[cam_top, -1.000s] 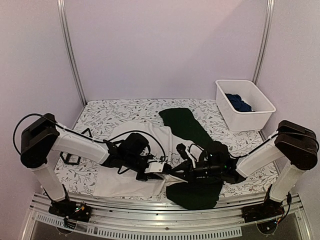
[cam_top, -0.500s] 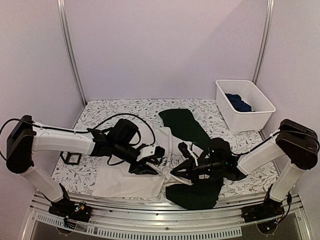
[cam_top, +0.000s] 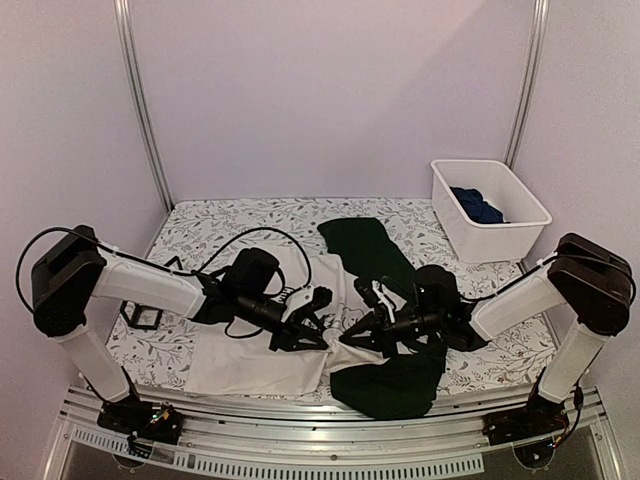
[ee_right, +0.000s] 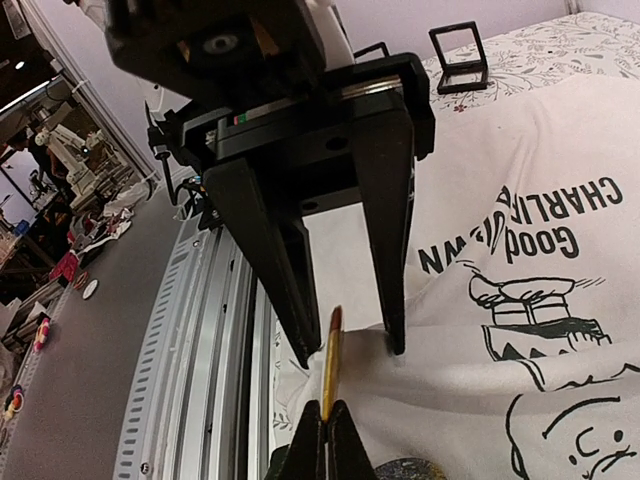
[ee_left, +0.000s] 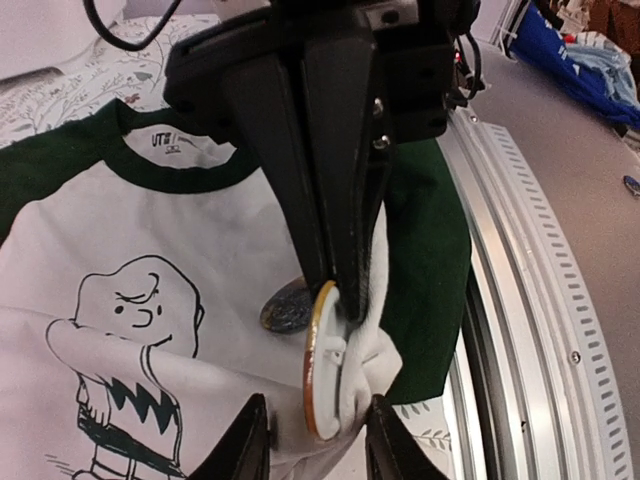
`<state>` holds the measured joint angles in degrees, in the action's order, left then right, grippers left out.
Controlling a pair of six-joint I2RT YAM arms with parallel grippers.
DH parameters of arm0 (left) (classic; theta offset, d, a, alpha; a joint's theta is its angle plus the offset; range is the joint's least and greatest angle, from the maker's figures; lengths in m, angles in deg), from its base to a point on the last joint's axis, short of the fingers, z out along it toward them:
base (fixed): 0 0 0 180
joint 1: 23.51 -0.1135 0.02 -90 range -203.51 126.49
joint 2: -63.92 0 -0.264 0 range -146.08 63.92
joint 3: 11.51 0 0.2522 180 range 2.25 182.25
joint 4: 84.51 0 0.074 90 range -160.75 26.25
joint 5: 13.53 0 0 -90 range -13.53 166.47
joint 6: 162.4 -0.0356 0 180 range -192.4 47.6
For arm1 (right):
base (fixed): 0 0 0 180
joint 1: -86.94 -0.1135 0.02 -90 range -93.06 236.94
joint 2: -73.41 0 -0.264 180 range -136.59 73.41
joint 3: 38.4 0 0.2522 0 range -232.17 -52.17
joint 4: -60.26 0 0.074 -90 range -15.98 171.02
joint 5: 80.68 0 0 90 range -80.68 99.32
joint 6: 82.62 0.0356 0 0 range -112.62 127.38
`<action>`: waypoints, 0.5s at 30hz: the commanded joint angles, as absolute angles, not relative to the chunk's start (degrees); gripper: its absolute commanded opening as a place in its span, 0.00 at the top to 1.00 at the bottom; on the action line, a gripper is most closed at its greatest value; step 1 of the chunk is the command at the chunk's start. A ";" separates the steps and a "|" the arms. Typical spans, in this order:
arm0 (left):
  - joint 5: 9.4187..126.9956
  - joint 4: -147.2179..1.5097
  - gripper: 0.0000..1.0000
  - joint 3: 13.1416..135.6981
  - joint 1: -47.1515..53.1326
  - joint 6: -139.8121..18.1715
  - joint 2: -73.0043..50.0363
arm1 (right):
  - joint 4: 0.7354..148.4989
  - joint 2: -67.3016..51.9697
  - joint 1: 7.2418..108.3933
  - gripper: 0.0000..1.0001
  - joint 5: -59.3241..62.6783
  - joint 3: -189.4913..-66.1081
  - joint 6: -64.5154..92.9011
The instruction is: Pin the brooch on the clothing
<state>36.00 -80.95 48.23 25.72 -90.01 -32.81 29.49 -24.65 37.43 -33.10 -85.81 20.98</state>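
The clothing [cam_top: 240,365] is spread flat on the bench [cam_top: 230,220], print uppermost, and the two claws are brought nose to nose over its lower chest, close to the near edge. The brooch [ee_left: 318,365] is held in the right claw [ee_right: 322,425], whose fingers are closed tight on the rim, so that the disc is stood on edge with its gold rim seen as a thin upright line. The left claw [cam_top: 315,325] is set directly opposite, partly parted, with its fingers [ee_right: 385,250] placed on either side of the brooch and none seen to touch it. A small ridge of white fabric is raised between those fingers and is pressed against one flat face of the disc. Whether the ridge is pinched by the left fingers or only straddled cannot be told, and the pin itself is not visible. The next move is judged to turn on this face-to-fold contact: the brooch's flat side is turned toward the bunched cloth, the two claws are lined up along the bench's width, and the cloth is nearer the left claw.
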 commanded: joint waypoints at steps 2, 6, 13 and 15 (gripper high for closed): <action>30.80 -84.32 0.81 47.91 23.87 -87.63 -32.93 | 29.19 -26.30 38.16 1.00 -35.56 -87.15 20.72; 30.30 -85.06 0.98 47.61 23.78 -87.33 -33.30 | 29.10 -26.42 38.34 1.00 -35.68 -87.47 20.96; 28.55 -91.39 1.00 46.73 23.78 -83.08 -34.07 | 29.36 -27.01 38.48 1.00 -35.24 -88.02 21.03; 29.27 -91.51 1.00 46.62 23.78 -82.09 -33.91 | 29.50 -26.92 38.41 0.94 -34.39 -87.69 21.17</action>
